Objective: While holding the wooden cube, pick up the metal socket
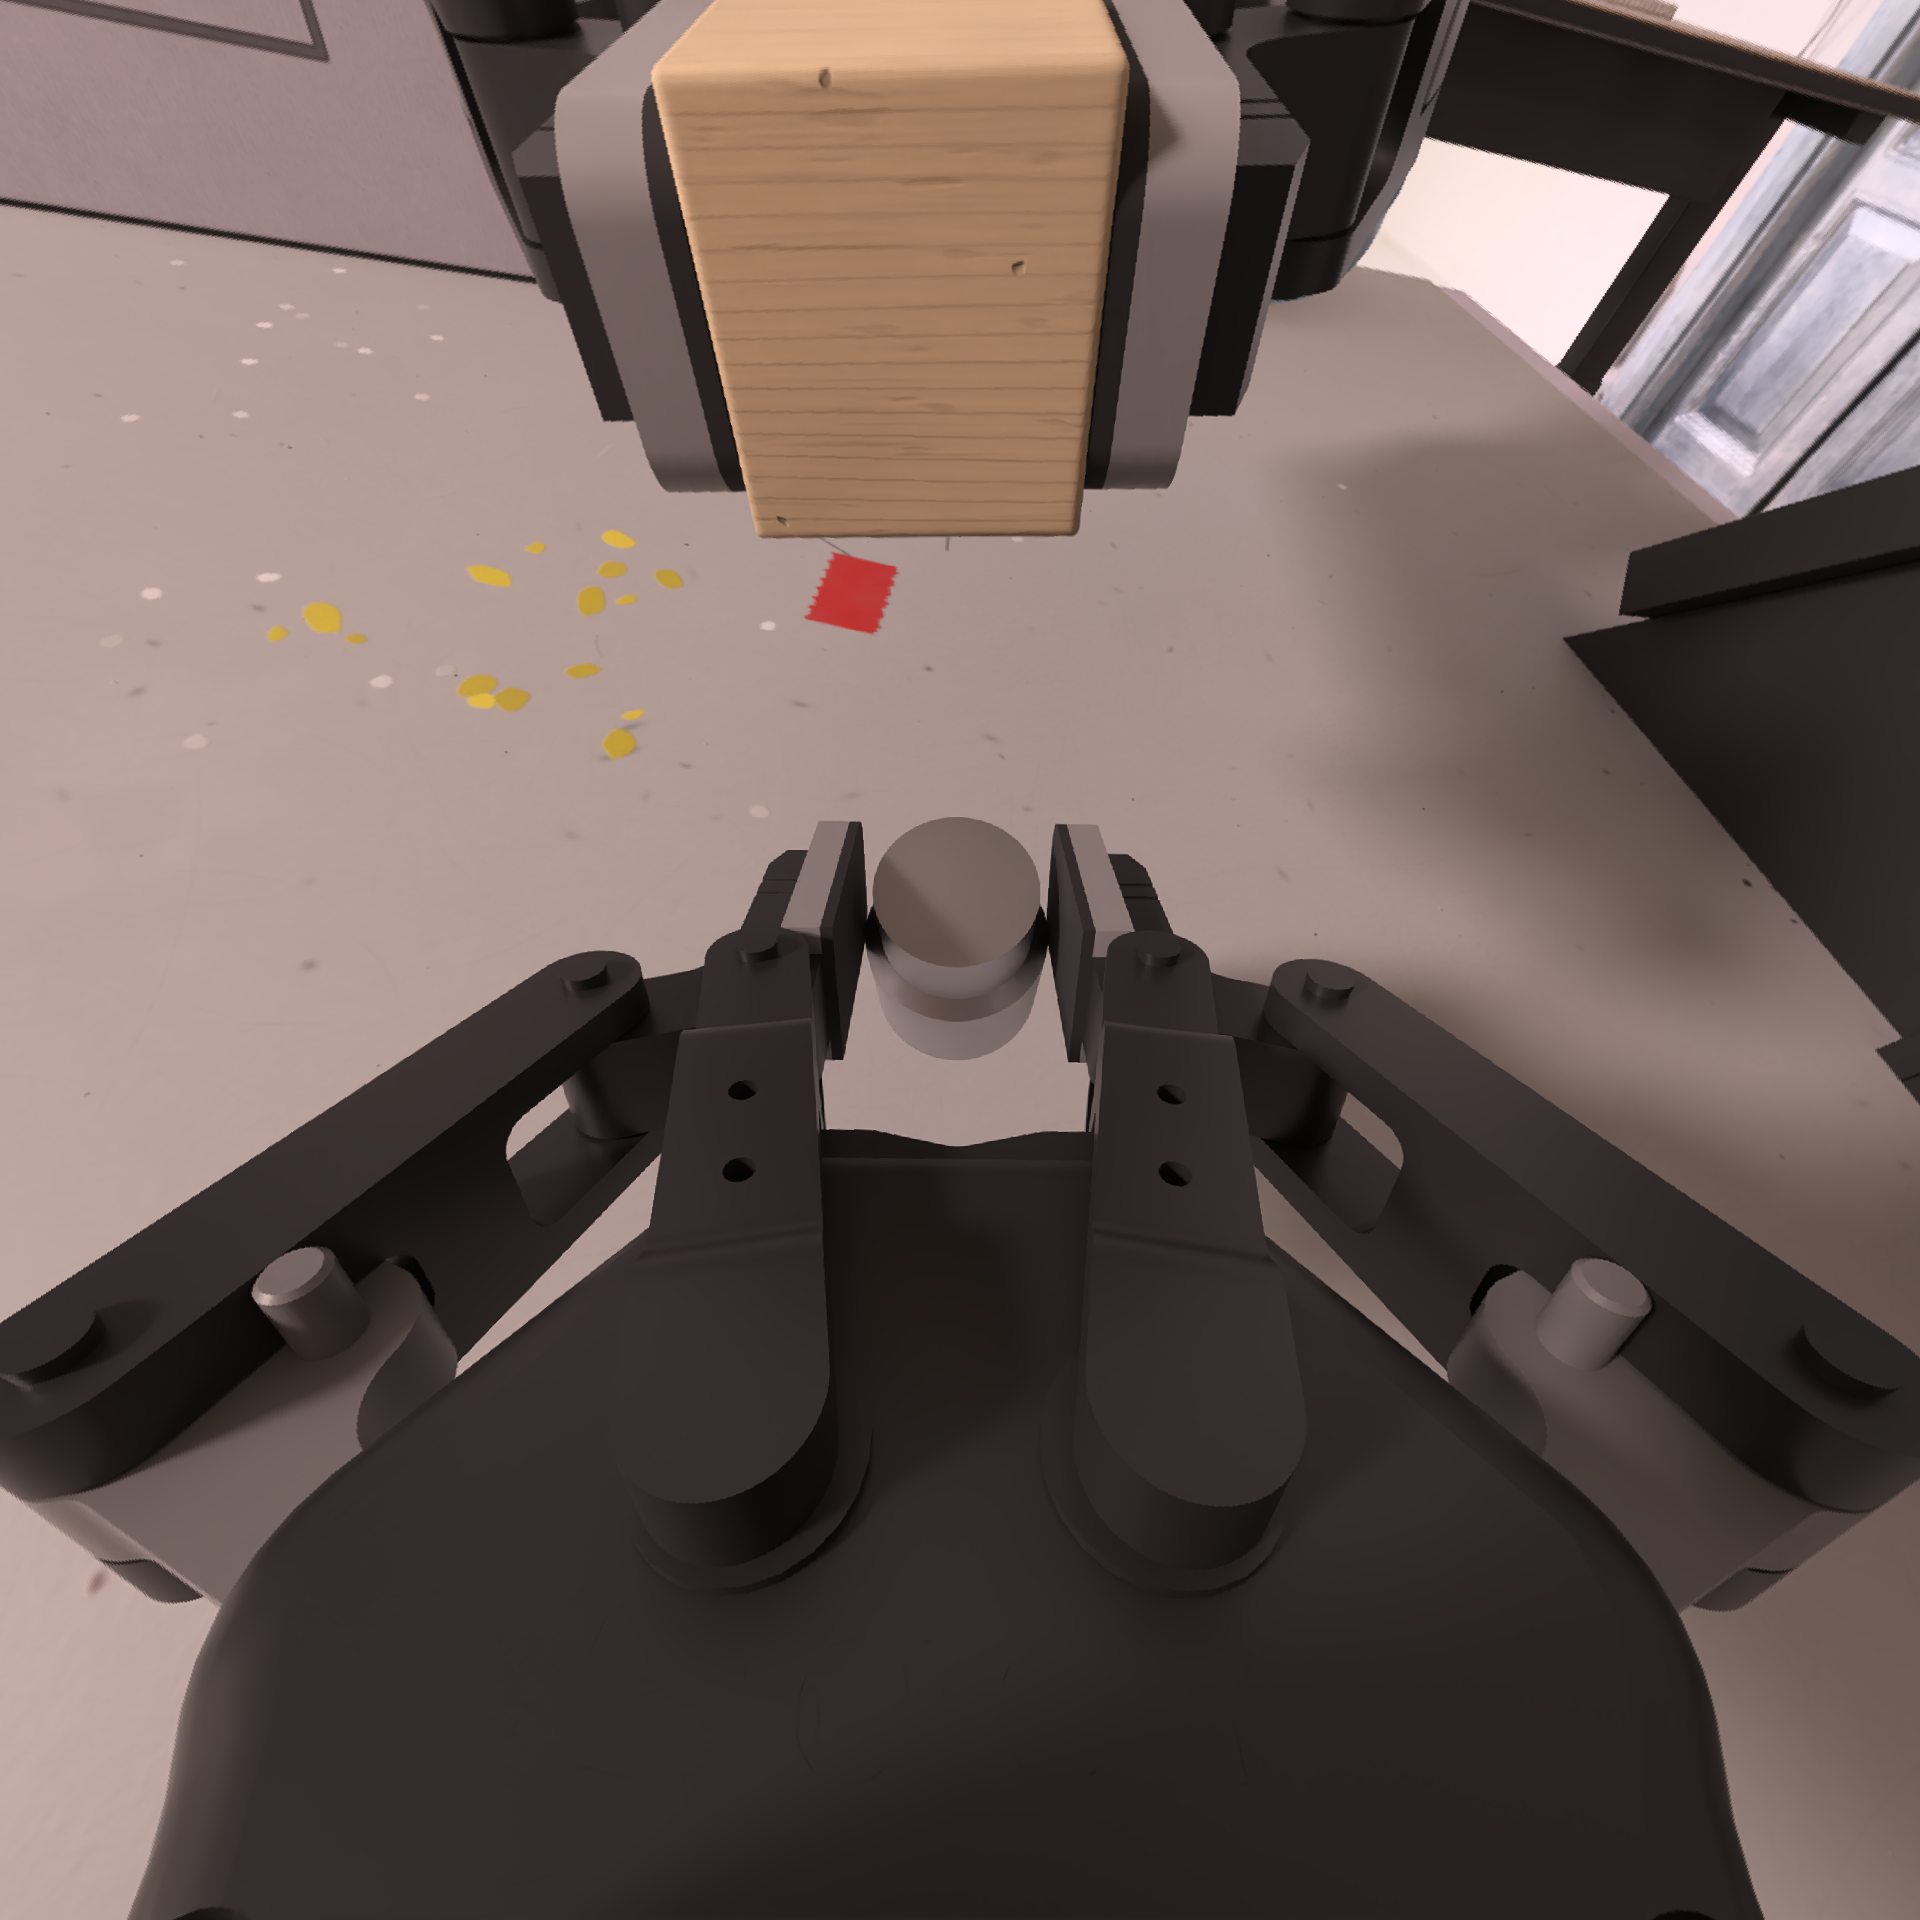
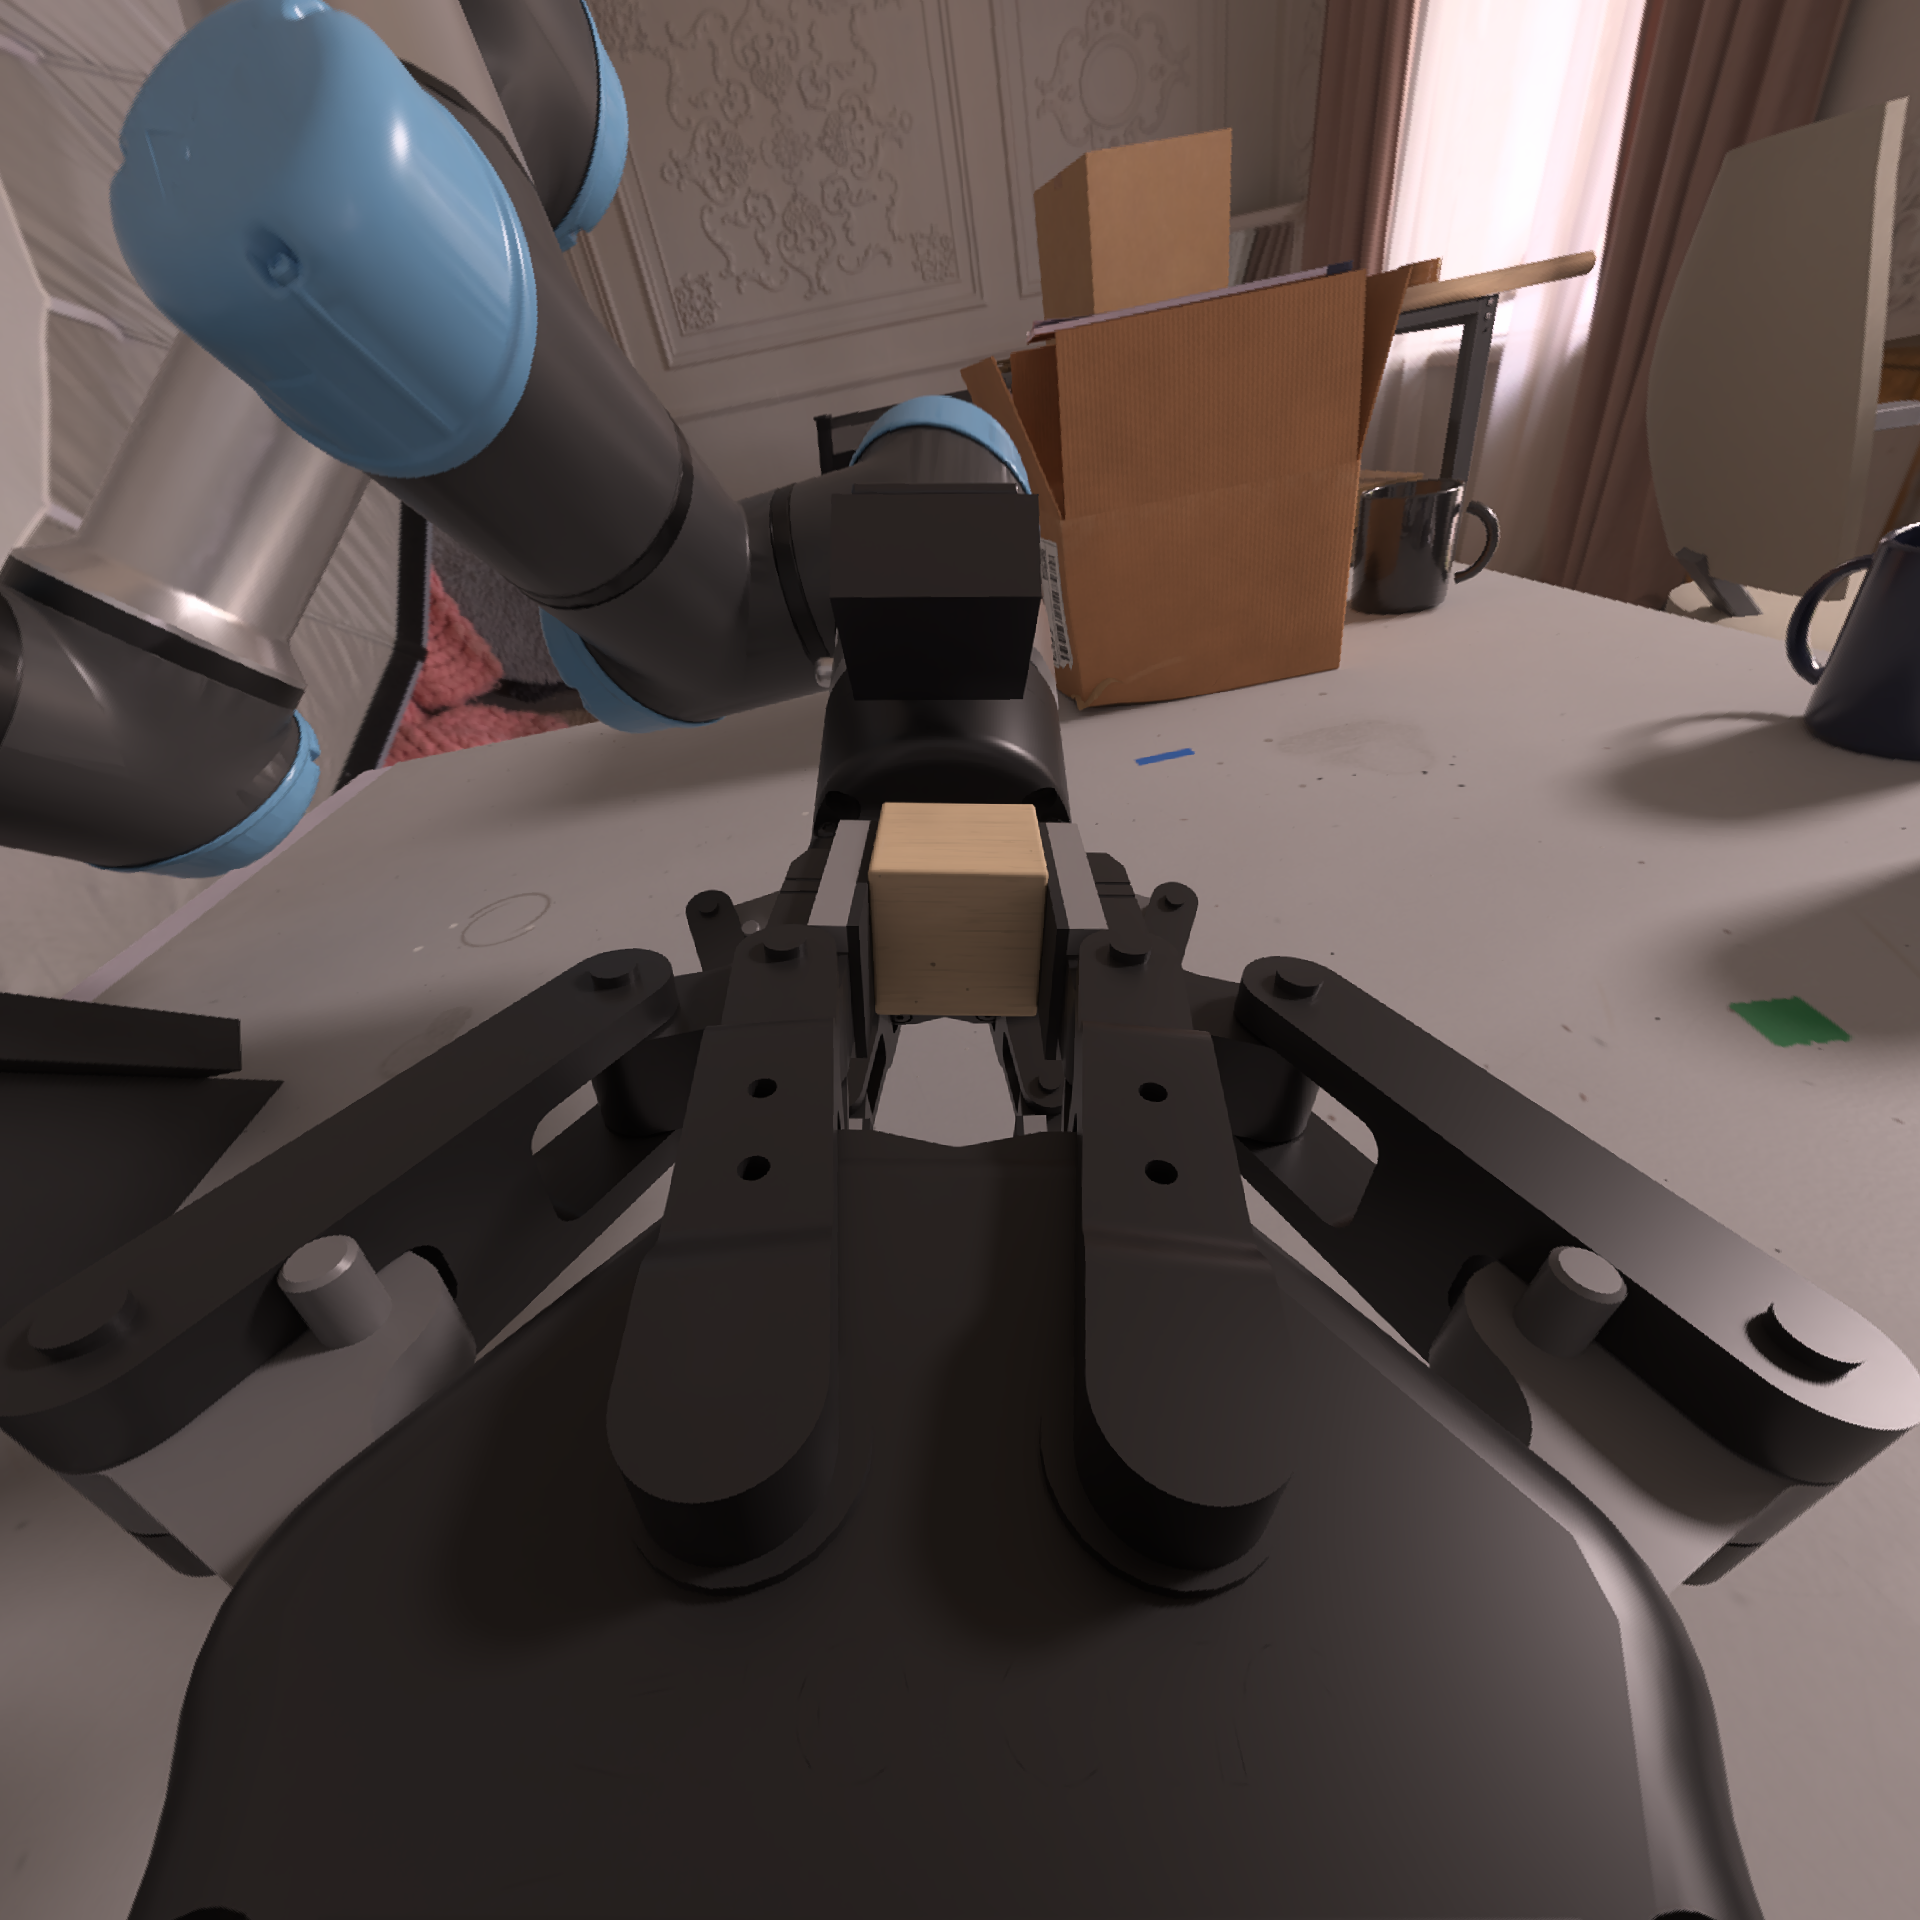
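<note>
The metal socket [image 1: 956,914], a short grey cylinder with a flat round top, sits clamped between the two pads of the left gripper [image 1: 956,920], whose jaws press on its opposite sides. It looks to be clear of the pale tabletop [image 1: 312,935], though how far it is raised cannot be told.

Just beyond and above it in the left wrist view hangs the wooden cube [image 1: 899,281], light-grained with a few small knots, held between the grey pads of the right gripper [image 1: 909,499]. The right wrist view confirms this: the cube [image 2: 956,909] fills the gap between that gripper's [image 2: 956,914] clenched jaws, with the left arm's dark wrist and blue-capped joints [image 2: 322,239] directly behind it.

On the tabletop under the cube lies a small red tape patch [image 1: 852,592], with yellow paint flecks [image 1: 592,600] scattered to its left. Farther out are a green tape patch [image 2: 1789,1020], a short blue tape strip [image 2: 1164,756], an open cardboard box [image 2: 1195,499] bearing a white label strip on its corner too small to read, a dark mug [image 2: 1413,545] and a dark blue mug [image 2: 1860,644]. No brand marks can be made out on either gripper.
</note>
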Robot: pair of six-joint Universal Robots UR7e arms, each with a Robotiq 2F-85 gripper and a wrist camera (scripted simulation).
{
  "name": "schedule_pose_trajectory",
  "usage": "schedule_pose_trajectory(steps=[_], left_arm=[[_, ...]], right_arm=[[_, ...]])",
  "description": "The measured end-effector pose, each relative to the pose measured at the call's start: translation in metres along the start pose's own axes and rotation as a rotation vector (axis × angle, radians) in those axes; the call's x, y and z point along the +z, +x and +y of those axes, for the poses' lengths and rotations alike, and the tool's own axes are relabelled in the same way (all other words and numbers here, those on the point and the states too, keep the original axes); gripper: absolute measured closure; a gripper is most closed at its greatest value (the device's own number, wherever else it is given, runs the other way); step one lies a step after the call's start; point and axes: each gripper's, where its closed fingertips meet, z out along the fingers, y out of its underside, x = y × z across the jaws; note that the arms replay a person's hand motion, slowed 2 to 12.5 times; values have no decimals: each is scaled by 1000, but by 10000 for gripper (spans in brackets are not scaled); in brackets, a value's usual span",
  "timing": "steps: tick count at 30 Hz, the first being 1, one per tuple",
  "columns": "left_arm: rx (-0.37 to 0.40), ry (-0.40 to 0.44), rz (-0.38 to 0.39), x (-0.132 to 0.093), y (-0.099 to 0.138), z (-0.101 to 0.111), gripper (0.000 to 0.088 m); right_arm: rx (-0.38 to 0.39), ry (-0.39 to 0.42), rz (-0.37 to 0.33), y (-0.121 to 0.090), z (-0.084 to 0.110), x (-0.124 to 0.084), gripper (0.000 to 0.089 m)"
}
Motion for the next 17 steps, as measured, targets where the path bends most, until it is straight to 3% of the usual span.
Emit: schedule_pose_trajectory(steps=[17], left_arm=[[-11,-8,-8,-1,-2,2,561]], right_arm=[[12,6,8,2,-1,2,639]])
